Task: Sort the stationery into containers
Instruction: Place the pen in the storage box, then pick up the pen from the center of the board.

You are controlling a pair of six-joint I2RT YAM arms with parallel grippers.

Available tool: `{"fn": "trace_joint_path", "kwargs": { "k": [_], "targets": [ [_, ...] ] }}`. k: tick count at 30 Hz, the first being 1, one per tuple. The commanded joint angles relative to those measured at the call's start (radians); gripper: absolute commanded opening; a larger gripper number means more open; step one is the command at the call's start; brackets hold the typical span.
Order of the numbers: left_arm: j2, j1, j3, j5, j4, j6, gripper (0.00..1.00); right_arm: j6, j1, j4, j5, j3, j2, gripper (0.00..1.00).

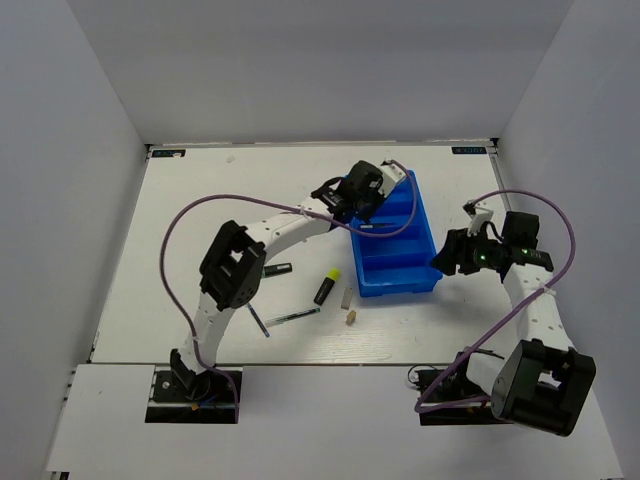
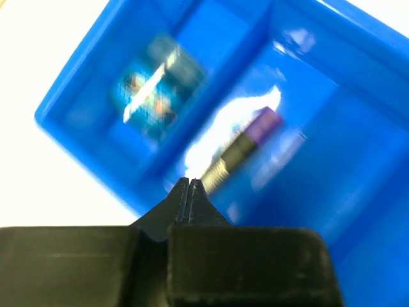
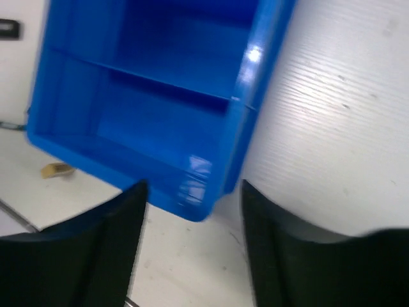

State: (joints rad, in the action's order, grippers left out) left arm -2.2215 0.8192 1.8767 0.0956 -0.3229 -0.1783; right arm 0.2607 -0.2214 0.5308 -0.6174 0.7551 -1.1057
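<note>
The left gripper (image 2: 190, 192) was clenched on nothing, low in the frame's centre, over the blue tray (image 2: 70, 109). Just beyond its tips a purple-ended highlighter (image 2: 246, 144) lay in one compartment, with a blue square pack (image 2: 156, 86) in the next, at upper left. The right gripper (image 3: 192, 192) stood released, the tray's corner between its jaws. Left of the tray, a yellow-ended highlighter (image 1: 326, 287) and a thin pen (image 1: 290, 317) lay on the surface (image 1: 200, 200).

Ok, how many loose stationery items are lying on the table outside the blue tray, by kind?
Highlighters: 2
Thin pens: 2
Grey eraser: 1
Tan piece: 1
Total: 6
</note>
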Motion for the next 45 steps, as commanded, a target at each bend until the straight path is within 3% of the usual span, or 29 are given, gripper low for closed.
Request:
{"fn": "trace_joint_path", "kwargs": {
  "k": [1, 2, 3, 4, 5, 7, 8, 9, 10, 11, 12, 13, 14, 15, 16, 17, 18, 19, 20, 21, 22, 23, 27, 38, 45],
  "targets": [
    [0.287, 0.025, -0.069, 0.076, -0.091, 0.146, 0.00, 0.194, 0.022, 0.046, -0.231, 0.019, 0.036, 0.69],
    [0.415, 0.024, -0.097, 0.087, -0.154, 0.278, 0.00, 0.271, 0.030, 0.052, -0.261, 0.024, 0.040, 0.74],
    [0.463, 0.015, -0.173, 0.117, -0.177, 0.318, 0.02, 0.297, 0.051, 0.055, -0.315, 0.027, 0.035, 0.74],
    [0.564, -0.004, -0.271, 0.122, -0.230, 0.357, 0.33, 0.314, 0.085, 0.048, -0.320, 0.042, 0.032, 0.74],
    [0.621, -0.017, -0.322, 0.125, -0.276, 0.437, 0.51, 0.381, 0.103, 0.055, -0.332, 0.061, -0.009, 0.74],
    [0.846, -0.090, -0.567, 0.133, -0.330, 0.537, 0.76, 0.469, 0.210, 0.132, -0.323, 0.157, -0.049, 0.69],
    [0.903, -0.115, -0.688, 0.109, -0.338, 0.568, 0.83, 0.476, 0.287, 0.150, -0.305, 0.183, -0.090, 0.62],
    [1.057, -0.203, -0.741, 0.104, -0.344, 0.601, 0.87, 0.479, 0.327, 0.155, -0.277, 0.258, -0.133, 0.58],
    [1.100, -0.241, -0.790, 0.089, -0.384, 0.612, 0.87, 0.468, 0.367, 0.156, -0.250, 0.288, -0.153, 0.53],
    [1.140, -0.274, -0.914, 0.072, -0.395, 0.612, 0.87, 0.462, 0.489, 0.164, -0.152, 0.314, -0.204, 0.47],
    [1.173, -0.381, -0.945, 0.067, -0.409, 0.617, 0.85, 0.465, 0.526, 0.179, -0.122, 0.381, -0.257, 0.43],
    [1.268, -0.415, -0.974, 0.032, -0.438, 0.616, 0.77, 0.456, 0.563, 0.195, -0.057, 0.447, -0.317, 0.37],
    [1.292, -0.451, -1.052, 0.024, -0.439, 0.611, 0.48, 0.437, 0.679, 0.204, 0.012, 0.520, -0.351, 0.30],
    [1.318, -0.550, -1.074, 0.016, -0.439, 0.608, 0.21, 0.410, 0.714, 0.215, 0.039, 0.565, -0.461, 0.16],
    [1.368, -0.580, -1.112, 0.000, -0.447, 0.596, 0.03, 0.397, 0.778, 0.231, 0.089, 0.645, -0.505, 0.08],
    [1.394, -0.609, -1.142, -0.019, -0.449, 0.593, 0.00, 0.378, 0.830, 0.271, 0.108, 0.741, -0.546, 0.05],
    [1.405, -0.688, -1.157, -0.034, -0.446, 0.582, 0.00, 0.370, 0.879, 0.294, 0.116, 0.789, -0.669, 0.07],
    [1.430, -0.696, -1.188, -0.042, -0.421, 0.574, 0.00, 0.379, 0.898, 0.343, 0.114, 0.913, -0.709, 0.13],
    [1.460, -0.693, -1.197, -0.015, -0.413, 0.574, 0.04, 0.380, 0.919, 0.359, 0.114, 0.940, -0.738, 0.27],
    [1.470, -0.674, -1.226, -0.007, -0.401, 0.565, 0.47, 0.426, 0.973, 0.366, 0.104, 0.966, -0.793, 0.42],
    [1.502, -0.673, -1.237, -0.001, -0.377, 0.565, 0.57, 0.481, 0.984, 0.351, 0.099, 0.977, -0.827, 0.59],
    [1.508, -0.673, -1.243, 0.007, -0.375, 0.559, 0.58, 0.527, 0.999, 0.301, 0.107, 0.969, -0.842, 0.64],
    [1.565, -0.686, -1.264, 0.030, -0.361, 0.539, 0.70, 0.687, 1.080, 0.177, 0.082, 0.952, -0.885, 0.67],
    [1.654, -0.744, -1.272, 0.039, -0.395, 0.554, 0.73, 0.678, 1.162, 0.117, 0.179, 1.142, -1.154, 0.66],
    [1.668, -0.744, -1.278, 0.032, -0.393, 0.556, 0.73, 0.646, 1.154, 0.120, 0.217, 1.201, -1.214, 0.66]
  ]
}}
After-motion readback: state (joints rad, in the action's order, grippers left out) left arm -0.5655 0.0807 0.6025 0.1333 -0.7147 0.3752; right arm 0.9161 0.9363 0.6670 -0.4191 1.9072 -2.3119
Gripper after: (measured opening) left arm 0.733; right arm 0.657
